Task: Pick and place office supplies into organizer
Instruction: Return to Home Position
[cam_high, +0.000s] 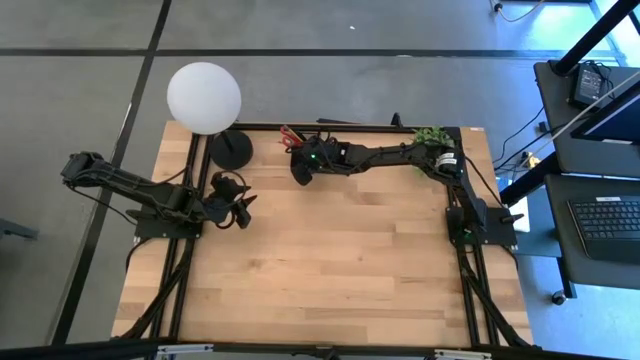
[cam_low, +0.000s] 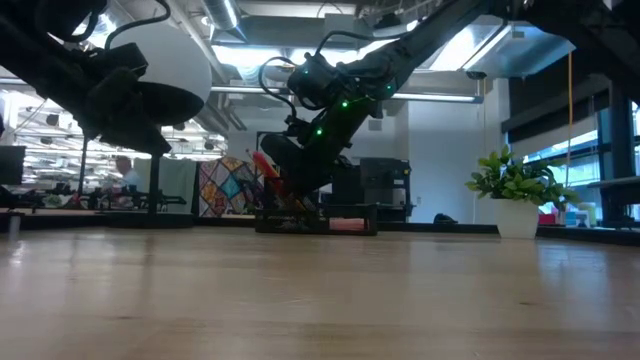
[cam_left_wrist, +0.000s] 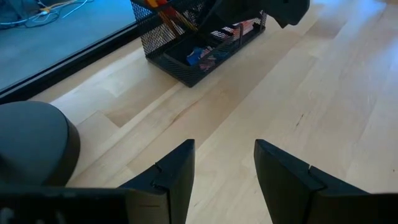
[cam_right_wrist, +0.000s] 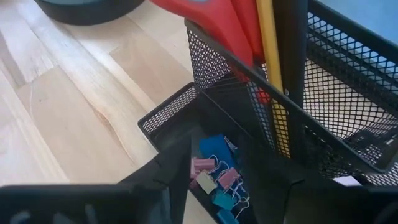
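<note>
The big wooden table (cam_high: 330, 270) fills most of the high view. The right arm reaches across its far side. The left arm waits near the left edge, beside a lamp with a white ball (cam_high: 204, 97) on a round black base (cam_high: 231, 149).

The left gripper (cam_left_wrist: 224, 146) hangs over bare wood. Its two fingers are spread apart and hold nothing.

The black mesh organizer (cam_left_wrist: 199, 56) stands at the far edge of the table, near the lamp base. A small green plant (cam_low: 515, 185) in a white pot stands well apart from it, by the far right corner.

The right gripper (cam_right_wrist: 216, 163) hangs just above the organizer's low front tray. Its fingers are partly open and nothing is between them.

In the tall part of the organizer stand the red scissors (cam_right_wrist: 211, 18), a yellow pencil (cam_right_wrist: 268, 50) and a black pen (cam_right_wrist: 295, 62). A pink pad (cam_left_wrist: 239, 29) lies in another part.

In the low tray lies a heap of little clips (cam_right_wrist: 217, 177), blue, pink and pale.
</note>
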